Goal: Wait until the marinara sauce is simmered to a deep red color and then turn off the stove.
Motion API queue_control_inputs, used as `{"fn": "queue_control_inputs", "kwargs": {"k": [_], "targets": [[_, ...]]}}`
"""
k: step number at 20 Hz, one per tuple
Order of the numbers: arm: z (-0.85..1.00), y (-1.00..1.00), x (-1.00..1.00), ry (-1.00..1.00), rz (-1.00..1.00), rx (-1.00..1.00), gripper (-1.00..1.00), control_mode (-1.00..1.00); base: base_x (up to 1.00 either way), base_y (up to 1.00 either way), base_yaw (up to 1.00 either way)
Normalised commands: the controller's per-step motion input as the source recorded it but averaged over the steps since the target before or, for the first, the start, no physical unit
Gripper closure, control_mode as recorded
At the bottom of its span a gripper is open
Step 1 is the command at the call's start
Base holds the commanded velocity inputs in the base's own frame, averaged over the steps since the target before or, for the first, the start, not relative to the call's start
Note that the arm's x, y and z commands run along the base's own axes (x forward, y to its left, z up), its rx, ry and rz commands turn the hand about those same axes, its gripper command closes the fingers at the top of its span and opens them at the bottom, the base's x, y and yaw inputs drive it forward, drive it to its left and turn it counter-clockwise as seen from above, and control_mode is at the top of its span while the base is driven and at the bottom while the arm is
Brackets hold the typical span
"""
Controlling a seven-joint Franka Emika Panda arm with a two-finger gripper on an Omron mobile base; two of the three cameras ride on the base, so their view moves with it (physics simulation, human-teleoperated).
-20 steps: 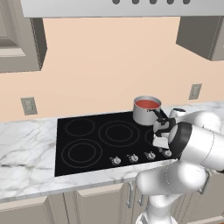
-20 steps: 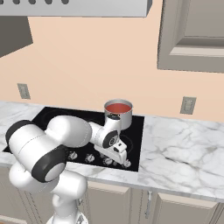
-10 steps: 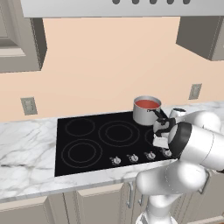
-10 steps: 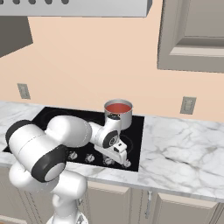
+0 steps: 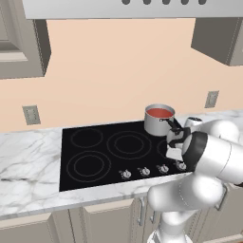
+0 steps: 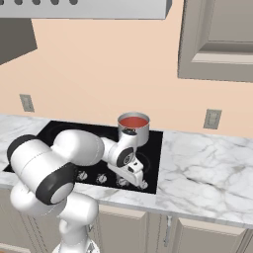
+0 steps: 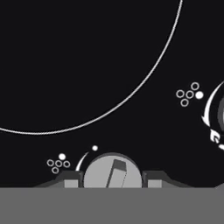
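The stove lies flat in the marble table. On its back right burner stands the steel saucepan, holding the marinara sauce, which looks red. Forward of the saucepan, at the stove's front edge, the end effector has its fingers closed on the second knob from the right, dead centre between them. The coming turn looks to hinge on that knob's upright axis.
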Motion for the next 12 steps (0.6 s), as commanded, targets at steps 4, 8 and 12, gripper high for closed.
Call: {"fn": "queue_control_inputs", "kwargs": {"k": [4, 8, 12], "targets": [[-0.02, -0.11, 0.0, 0.08, -0.29, 0.01, 1.0, -1.0, 0.0, 0.0, 0.0], [-0.08, -0.17, 0.0, 0.11, -0.35, 0.02, 1.0, -1.0, 0.0, 0.0, 0.0], [-0.1, -0.2, -0.01, 0.09, -0.37, 0.03, 1.0, -1.0, 0.0, 0.0, 0.0]]}}
